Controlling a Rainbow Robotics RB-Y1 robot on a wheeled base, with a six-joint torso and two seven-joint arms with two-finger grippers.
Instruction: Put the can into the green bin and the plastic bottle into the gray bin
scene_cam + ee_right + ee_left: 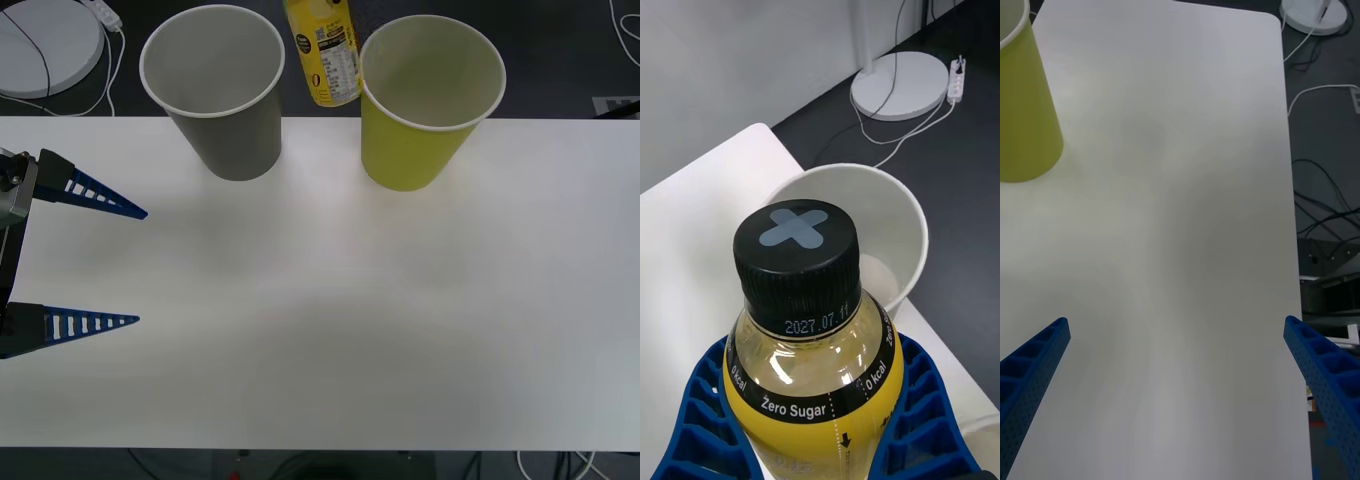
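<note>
- Left gripper (pixel 140 266) idles at the desk's (pixel 330 330) nine o'clock, fingers spread wide, empty.
- Right gripper (pixel 812 442) clasps the plastic bottle (pixel 324 50) aloft between the gray bin (pixel 215 95) and green bin (pixel 430 105); drop pending.
- Can possibly already binned.

Blue ribbed tapering fingers (pixel 100 198) on a black-and-grey end effector (pixel 135 266)

You have the gray bin (pixel 214 90) left of the green bin (pixel 428 100) on the table (pixel 330 320), with the plastic bottle (pixel 325 50) held between and above them.
</note>
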